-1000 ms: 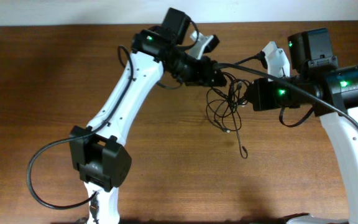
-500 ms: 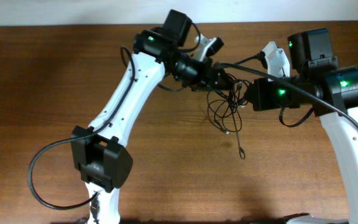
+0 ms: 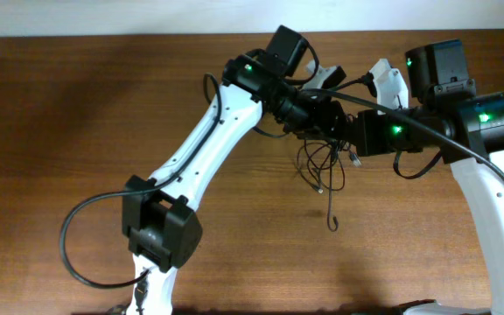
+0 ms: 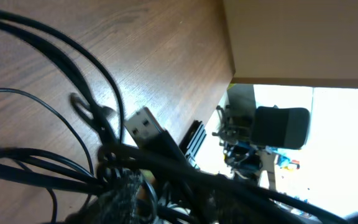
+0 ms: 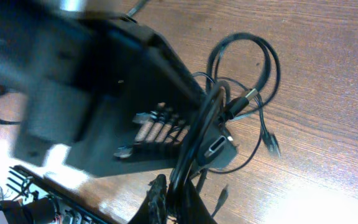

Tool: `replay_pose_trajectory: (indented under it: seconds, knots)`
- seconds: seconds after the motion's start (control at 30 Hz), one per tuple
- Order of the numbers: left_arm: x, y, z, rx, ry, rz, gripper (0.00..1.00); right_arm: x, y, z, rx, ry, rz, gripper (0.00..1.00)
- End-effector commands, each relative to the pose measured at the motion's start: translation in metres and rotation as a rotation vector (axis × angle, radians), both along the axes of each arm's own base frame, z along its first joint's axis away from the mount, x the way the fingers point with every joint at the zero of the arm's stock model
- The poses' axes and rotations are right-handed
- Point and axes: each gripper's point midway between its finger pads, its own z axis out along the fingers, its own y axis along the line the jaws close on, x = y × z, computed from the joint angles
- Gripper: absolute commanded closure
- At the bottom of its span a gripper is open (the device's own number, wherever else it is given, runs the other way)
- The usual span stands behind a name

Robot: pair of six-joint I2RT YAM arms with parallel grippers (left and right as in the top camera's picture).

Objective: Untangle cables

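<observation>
Black and half buried in cord, the left claw [image 3: 332, 114] sits nose to nose with the right claw [image 3: 353, 138] over the far half of the table [image 3: 77, 105], right of its middle; whether the left claw is spread or pressed together I cannot tell, since from overhead its tips are hidden under wrist and wire, and its own camera shows only blurred dark strands up close; the right claw is no plainer: its wrist view has a bundle of strands running down to the bottom edge of the picture beside one dark fingertip, but the grip itself lies out of frame, so I cannot tell there either; between and just below the two claws gather the cables [image 3: 322, 164], thin black cords bunched in a knot, their loops spilling toward the near edge; one long strand reaches farthest that way and ends in a small hooked bend [image 3: 331, 224]; a pale-tipped plug end [image 3: 354, 157] shows just under the right claw; in the left wrist view a silver USB plug [image 4: 143, 126] juts from the tangle above the wood grain; in the right wrist view a round coil [image 5: 263, 56] of cord hangs above the table beyond the left claw's ridged black body.
</observation>
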Motion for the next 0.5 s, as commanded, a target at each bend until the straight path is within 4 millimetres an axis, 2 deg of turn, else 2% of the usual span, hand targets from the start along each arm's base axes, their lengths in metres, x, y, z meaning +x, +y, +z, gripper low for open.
replay_pose_trajectory:
  seconds: [0.0,0.1,0.2,0.33,0.47]
  knots:
    - [0.004,-0.003,-0.008,0.008,0.008,0.008,0.73,-0.002,-0.001,0.013,0.013,-0.044,0.008,0.96]
    - [0.011,0.001,-0.007,0.003,-0.001,0.024,0.85,-0.002,-0.001,0.013,0.012,-0.044,0.007,0.96]
    - [0.027,0.015,-0.008,0.010,-0.013,0.065,1.00,-0.002,-0.001,0.013,0.012,-0.044,0.007,0.96]
    - [0.065,0.053,-0.024,0.114,-0.096,0.178,1.00,0.000,-0.006,0.011,-0.011,-0.045,-0.014,0.96]
    - [0.087,0.086,-0.031,0.171,-0.172,0.216,1.00,0.009,-0.019,0.004,-0.040,-0.004,-0.165,0.96]
